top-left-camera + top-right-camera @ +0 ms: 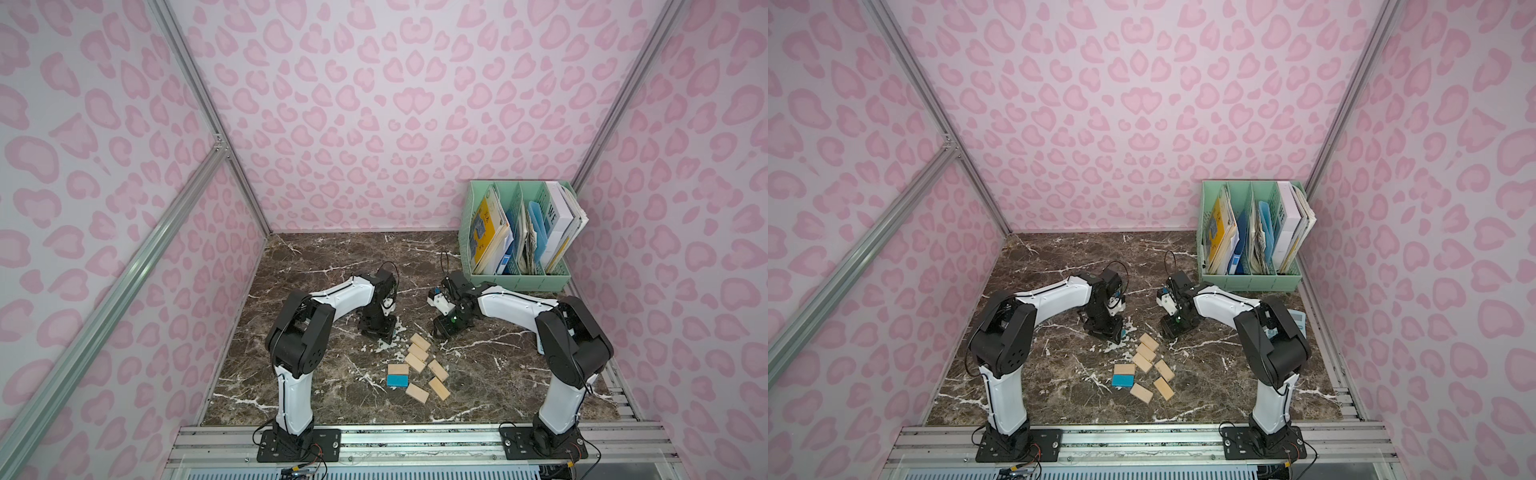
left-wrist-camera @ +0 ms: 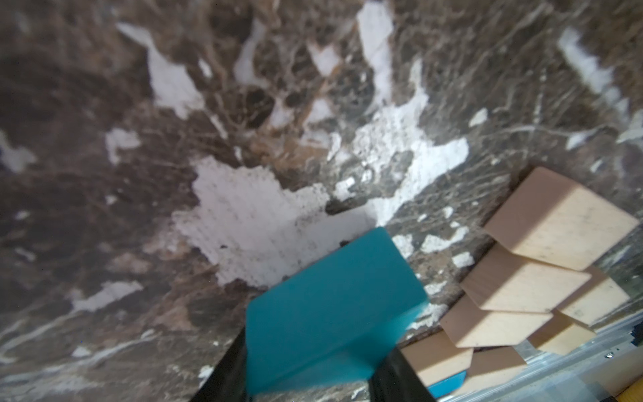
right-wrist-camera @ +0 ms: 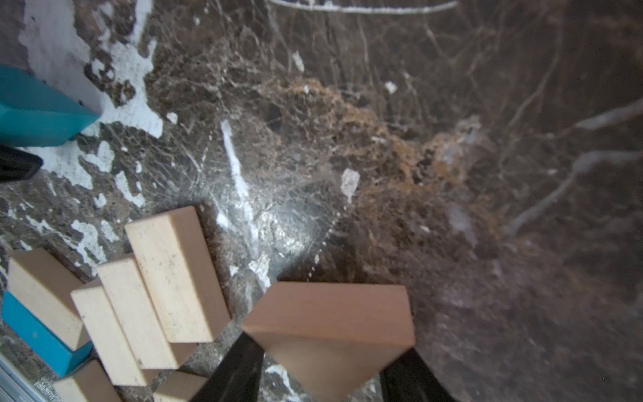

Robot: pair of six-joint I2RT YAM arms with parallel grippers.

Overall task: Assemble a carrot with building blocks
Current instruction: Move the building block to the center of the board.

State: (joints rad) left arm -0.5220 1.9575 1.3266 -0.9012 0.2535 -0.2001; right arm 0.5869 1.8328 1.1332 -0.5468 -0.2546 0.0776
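The building blocks lie in a loose cluster mid-table, which is all that shows of the carrot. Three light-wood rectangles [image 1: 417, 352] touch in a staggered row, and more [image 1: 439, 388] lie nearer the front. A blue rectangle [image 1: 397, 380] lies against a tan one [image 1: 398, 369]. My left gripper [image 2: 313, 365], just behind the cluster in both top views [image 1: 385, 336], is shut on a blue triangle block [image 2: 330, 296]. Right of it, my right gripper [image 3: 323, 365] hangs low over the table [image 1: 437, 332], shut on a light-wood triangle block [image 3: 330, 313].
A green file organizer [image 1: 519, 282] full of papers stands at the back right. A light-blue calculator [image 1: 1298, 320] lies behind my right arm. The metal rail [image 1: 415, 440] runs along the front edge, and pink walls close in the marble table [image 1: 316, 257].
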